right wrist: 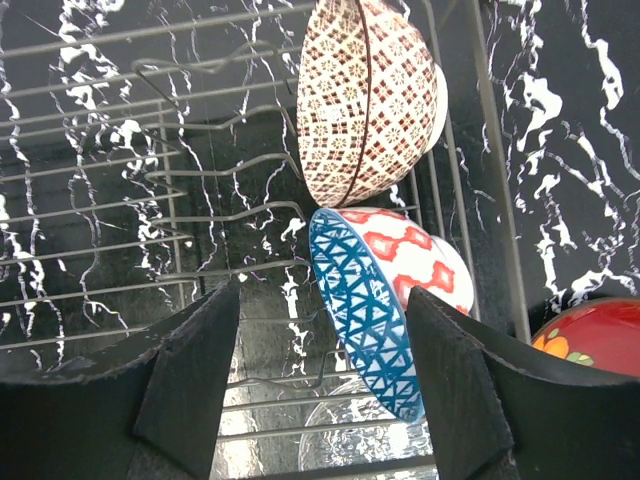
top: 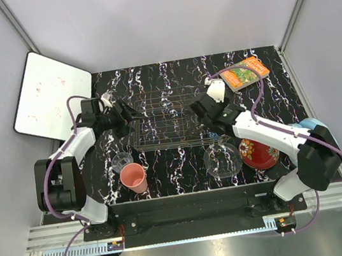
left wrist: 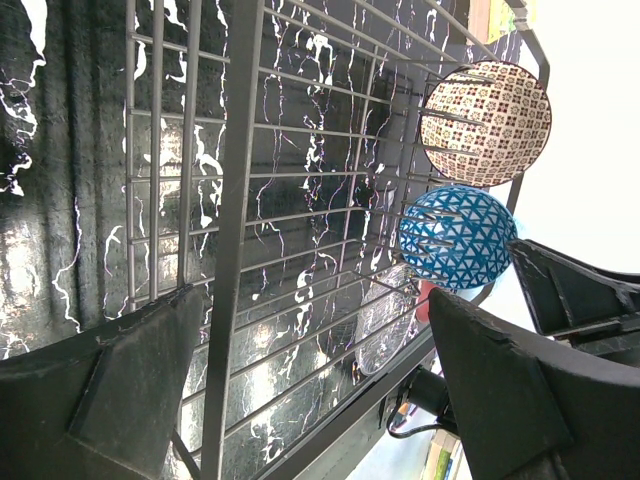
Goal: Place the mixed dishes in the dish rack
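The dark wire dish rack (top: 160, 122) stands mid-table. A tan-red patterned bowl (right wrist: 370, 100) and a blue patterned bowl (right wrist: 385, 300) stand on edge at its right end; both also show in the left wrist view, tan-red (left wrist: 486, 122) and blue (left wrist: 455, 238). My right gripper (top: 199, 112) is open just above the blue bowl, whose rim lies between the fingers (right wrist: 322, 370). My left gripper (top: 132, 116) is open at the rack's left end, a rack bar (left wrist: 235, 250) between its fingers. The pink cup (top: 133, 177), small clear glass (top: 122, 161), clear glass plate (top: 222, 160) and red flower-rimmed dish (top: 258, 153) sit on the table near the front.
A white board (top: 50, 94) leans off the table's back left corner. An orange-green book (top: 244, 73) lies at the back right. A light blue round thing (top: 312, 125) sits at the right edge behind my right arm. Grey walls enclose the table.
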### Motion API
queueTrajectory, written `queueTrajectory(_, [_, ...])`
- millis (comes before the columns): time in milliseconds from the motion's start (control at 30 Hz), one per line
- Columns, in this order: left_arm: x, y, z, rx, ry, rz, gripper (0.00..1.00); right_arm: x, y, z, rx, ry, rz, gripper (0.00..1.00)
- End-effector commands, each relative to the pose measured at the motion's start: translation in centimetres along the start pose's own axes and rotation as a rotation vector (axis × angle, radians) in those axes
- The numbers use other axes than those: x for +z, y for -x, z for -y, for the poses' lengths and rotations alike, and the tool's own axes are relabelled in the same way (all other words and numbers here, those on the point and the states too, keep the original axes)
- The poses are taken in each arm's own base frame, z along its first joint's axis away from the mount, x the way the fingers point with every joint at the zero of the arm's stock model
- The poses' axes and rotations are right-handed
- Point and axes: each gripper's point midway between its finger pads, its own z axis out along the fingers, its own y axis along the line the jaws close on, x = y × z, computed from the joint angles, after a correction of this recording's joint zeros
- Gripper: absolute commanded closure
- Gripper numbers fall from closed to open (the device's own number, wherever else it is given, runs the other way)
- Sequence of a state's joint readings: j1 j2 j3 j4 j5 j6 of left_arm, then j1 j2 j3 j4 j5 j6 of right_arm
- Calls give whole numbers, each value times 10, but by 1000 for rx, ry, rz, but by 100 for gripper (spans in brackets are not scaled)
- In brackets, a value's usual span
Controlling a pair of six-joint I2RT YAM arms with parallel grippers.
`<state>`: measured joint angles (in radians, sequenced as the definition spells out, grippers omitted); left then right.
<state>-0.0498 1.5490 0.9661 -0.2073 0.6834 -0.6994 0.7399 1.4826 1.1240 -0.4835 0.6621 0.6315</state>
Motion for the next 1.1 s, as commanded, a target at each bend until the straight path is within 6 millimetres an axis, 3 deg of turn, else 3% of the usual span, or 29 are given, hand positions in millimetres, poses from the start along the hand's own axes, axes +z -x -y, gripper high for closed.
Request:
queueTrajectory(0, [-5, 14, 14, 69, -33, 57, 1, -25, 41, 2, 39, 24, 118, 24])
queueTrajectory(133, [-5, 16, 15, 69, -30, 63, 1, -37, 67, 23, 97, -12, 156, 24])
queueTrajectory(200, [-5, 16, 15, 66, -30, 62, 1, -31, 58, 40, 169, -45, 83, 24])
queueTrajectory(233, [-4, 16, 15, 67, -30, 63, 1, -22, 57, 59, 210, -83, 60, 24])
queueTrajectory(467, [-7, 19, 19, 79, -31, 76, 1, 22, 20, 103, 333, -192, -136, 37])
queueTrajectory(733, [-8, 21, 19, 85, -26, 80, 1, 62, 2, 100, 282, -244, -250, 39])
queueTrajectory(1067, [-7, 22, 19, 81, -24, 83, 1, 74, 11, 85, 249, -200, -272, 39])
